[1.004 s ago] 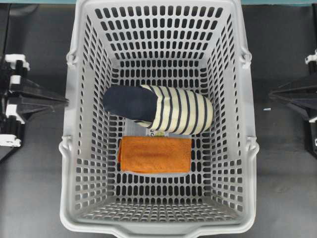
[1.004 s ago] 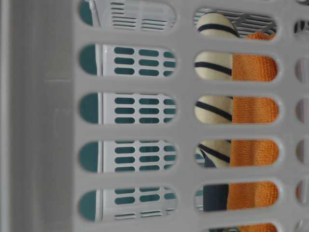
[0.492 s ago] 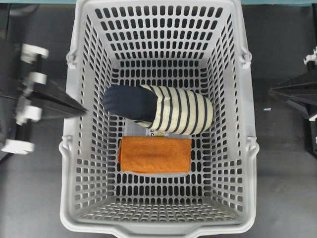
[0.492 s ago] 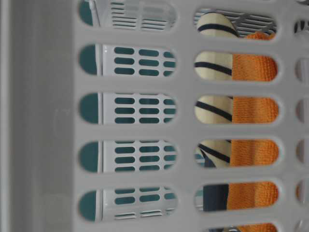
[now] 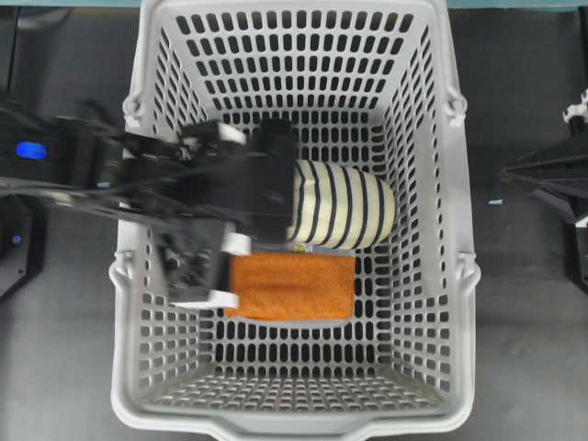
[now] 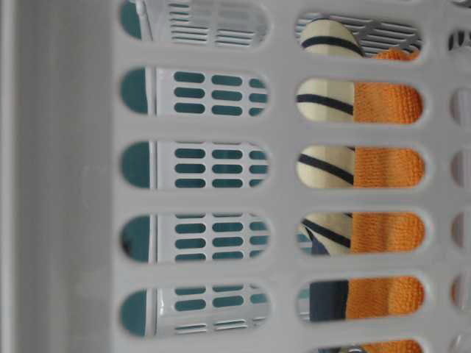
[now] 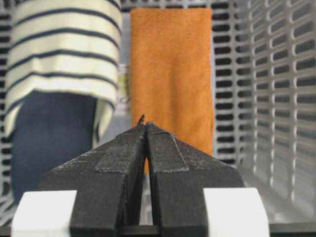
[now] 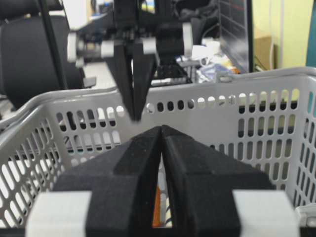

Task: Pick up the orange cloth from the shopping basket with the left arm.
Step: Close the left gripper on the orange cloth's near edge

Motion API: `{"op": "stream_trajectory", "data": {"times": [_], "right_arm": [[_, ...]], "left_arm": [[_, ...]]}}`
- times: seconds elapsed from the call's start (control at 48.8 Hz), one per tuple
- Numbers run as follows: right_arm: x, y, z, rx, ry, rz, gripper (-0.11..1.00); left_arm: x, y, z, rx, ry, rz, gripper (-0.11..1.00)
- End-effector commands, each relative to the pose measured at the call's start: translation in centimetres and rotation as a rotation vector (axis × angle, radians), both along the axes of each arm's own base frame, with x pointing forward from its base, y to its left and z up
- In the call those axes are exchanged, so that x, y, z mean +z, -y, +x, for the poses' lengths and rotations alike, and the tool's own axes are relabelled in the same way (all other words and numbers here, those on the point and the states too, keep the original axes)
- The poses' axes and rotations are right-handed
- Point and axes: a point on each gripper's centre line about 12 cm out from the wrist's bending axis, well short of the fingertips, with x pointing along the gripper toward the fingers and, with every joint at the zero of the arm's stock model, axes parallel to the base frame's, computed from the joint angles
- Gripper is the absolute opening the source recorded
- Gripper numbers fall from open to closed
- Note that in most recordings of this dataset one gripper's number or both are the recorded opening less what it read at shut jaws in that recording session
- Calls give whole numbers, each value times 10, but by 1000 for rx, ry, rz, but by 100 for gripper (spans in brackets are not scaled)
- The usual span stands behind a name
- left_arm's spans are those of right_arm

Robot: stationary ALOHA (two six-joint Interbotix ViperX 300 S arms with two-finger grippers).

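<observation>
The orange cloth [image 5: 292,287] lies flat on the floor of the grey shopping basket [image 5: 457,55], just in front of a striped slipper. My left gripper [image 5: 280,207] is shut and empty. It hangs inside the basket above the slipper's navy heel and the cloth's left end, without touching the cloth. In the left wrist view the shut tips [image 7: 144,123] point at the near end of the cloth [image 7: 170,74]. My right gripper [image 5: 503,173] is shut and empty outside the basket's right wall; its own view shows its tips [image 8: 161,127].
The navy-and-cream striped slipper [image 5: 344,207] lies across the basket's middle, touching the cloth's far edge. The slotted basket walls [image 7: 276,98] stand high around both. The left arm [image 5: 83,179] crosses the left rim. Dark table lies either side.
My left arm has swung from outside the basket's left wall over the rim and into the basket, above the slipper's heel. The cloth, slipper and right arm have not moved.
</observation>
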Motion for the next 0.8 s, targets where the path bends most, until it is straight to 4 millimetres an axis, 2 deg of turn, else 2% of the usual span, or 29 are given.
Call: {"op": "stream_trajectory", "data": {"times": [0.0,0.082,0.143,0.246,0.348,0.451,0.778], "right_arm": [[4,0,1,2,15,3,-1],[4,0,1,2,15,3,-1],[4,0,1,2,14,3,-1],[3,-1,1,4,11,5,-1],[3,-1,1,4,9,6,-1],[3,-1,1,4,11,6,-1],[1,-1,1,7,6,41,-1]], "left_arm": [[7,8,15,-17,17,5,0],[-4,13,26,-24,-10,6,1],[-10,16,32,-24,-26,3,9],[-25,20,39,-22,-60,1,36],[-41,23,44,-4,-93,-11,68],[-59,25,47,17,-135,-22,88],[-112,31,50,12,-213,-15,89]]}}
